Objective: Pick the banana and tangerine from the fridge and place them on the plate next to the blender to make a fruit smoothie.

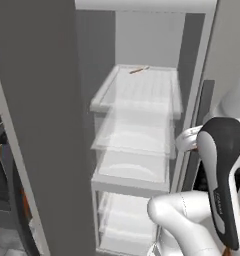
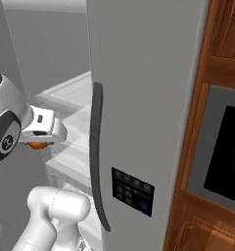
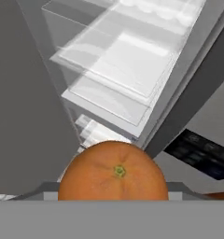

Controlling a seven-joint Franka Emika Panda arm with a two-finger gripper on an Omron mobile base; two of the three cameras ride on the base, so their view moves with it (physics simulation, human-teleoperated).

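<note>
You've got the small round orange tangerine (image 3: 114, 172) right at the gripper (image 3: 115, 193): in hand view it sits low and centred, dimpled matte peel, tiny green-yellow stem nub facing the cam. Finger tips are hidden behind the fruit, so I can't tell for sure whether the jaws clamp it. In right base view a sliver of the tangerine (image 2: 37, 144) peeks out under the white boxy hand, gripper (image 2: 38, 142) pointing down, just outside the fridge's open front.

Around it: the tall grey-doored fridge (image 1: 42, 125) stands open, flat smooth door panel to your left. Inside are stacked translucent white shelves (image 1: 137, 92) w/ raised rims, glassy and pale, plus clear drawers lower down. On the top shelf, near the back, lies a thin brownish stick-like item (image 1: 137, 70); too small to identify.

Right base view shows the other smooth grey door (image 2: 144, 112) close up w/ a long dark curved handle (image 2: 97, 157) and a dark control panel (image 2: 133, 190) of small square buttons. Beside it, glossy brown wood cabinetry (image 2: 198, 147) frames a grey-trimmed black oven window (image 2: 224, 152).
</note>
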